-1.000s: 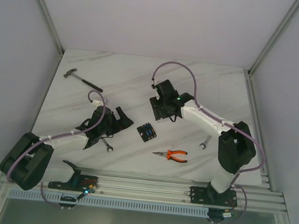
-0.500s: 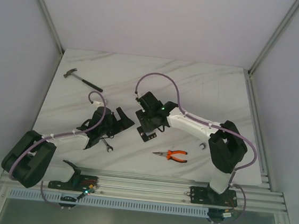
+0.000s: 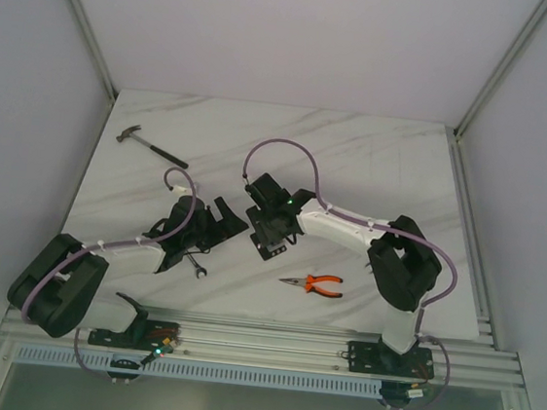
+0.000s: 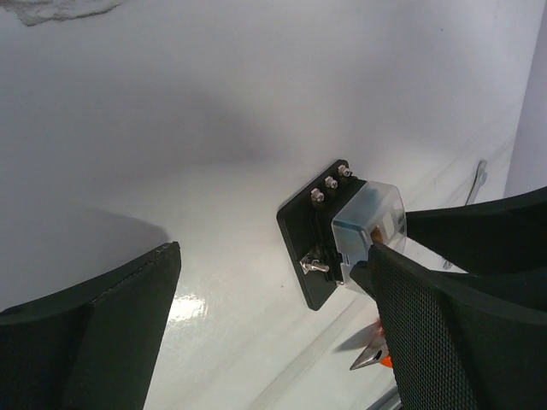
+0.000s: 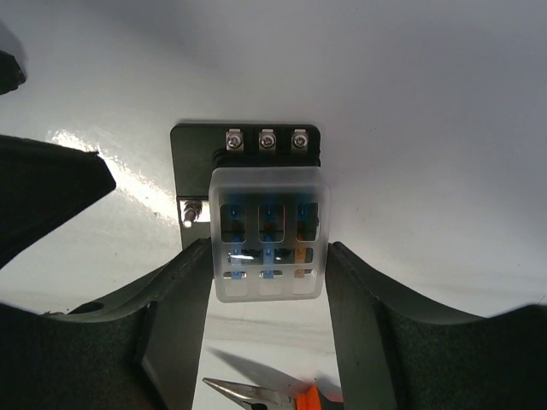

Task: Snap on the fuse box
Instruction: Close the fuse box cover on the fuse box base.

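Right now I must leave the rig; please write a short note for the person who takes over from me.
Left claw: open, empty, beside the fuse box, not touching it.
Right claw: shut on the clear cover, holding it on top of the box.
Done: cover placed over the box.
To do: press down until it snaps (I cannot tell whether it has latched), then release.

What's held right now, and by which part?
The right gripper pinches the fuse box by the sides of its clear cover; the left gripper holds nothing.
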Available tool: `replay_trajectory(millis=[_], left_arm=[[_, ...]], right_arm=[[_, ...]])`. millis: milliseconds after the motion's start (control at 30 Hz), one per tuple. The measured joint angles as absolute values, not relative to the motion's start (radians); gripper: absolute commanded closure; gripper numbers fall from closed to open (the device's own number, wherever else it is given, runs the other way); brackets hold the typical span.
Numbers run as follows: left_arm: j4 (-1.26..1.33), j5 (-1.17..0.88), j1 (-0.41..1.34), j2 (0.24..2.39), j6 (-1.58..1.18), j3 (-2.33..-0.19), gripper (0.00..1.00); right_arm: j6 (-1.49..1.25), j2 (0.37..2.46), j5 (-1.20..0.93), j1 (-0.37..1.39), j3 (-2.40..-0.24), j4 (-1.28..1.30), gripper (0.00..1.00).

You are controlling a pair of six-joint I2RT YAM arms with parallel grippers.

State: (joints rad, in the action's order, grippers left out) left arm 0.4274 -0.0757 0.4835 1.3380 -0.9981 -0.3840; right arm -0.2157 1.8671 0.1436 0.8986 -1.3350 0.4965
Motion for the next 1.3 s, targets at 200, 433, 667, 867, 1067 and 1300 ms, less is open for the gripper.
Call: replay_trajectory(millis=[200,433,667,867,1067,1300], left_arm=[[0.434,-0.082,0.484,1.342,-1.002,-0.384,0.00],[0.450,-0.095,0.484,1.351,-1.002,-0.384,0.01],[0.476,-0.113,0.487,1.378,-1.004,-0.390,0.09],[0.466,-0.119,0.514,1.449,-0.988,-0.452,0.22],[0.444,-0.117,0.554,1.483,-0.955,-0.523,0.36],[0.429,-0.120,0.593,1.554,-0.932,-0.576,0.51]], right_arm=[[-0.212,1.884,0.147,0.899,-1.335,0.486,0.42],[-0.204,1.896,0.142,0.900,-1.336,0.481,0.24],[-0.207,1.855,0.111,0.886,-1.327,0.480,0.24],[-0.229,1.753,-0.006,0.783,-1.271,0.442,0.38],[-0.256,1.750,-0.135,0.705,-1.185,0.369,0.50],[-0.265,1.780,-0.226,0.680,-1.166,0.322,0.60]])
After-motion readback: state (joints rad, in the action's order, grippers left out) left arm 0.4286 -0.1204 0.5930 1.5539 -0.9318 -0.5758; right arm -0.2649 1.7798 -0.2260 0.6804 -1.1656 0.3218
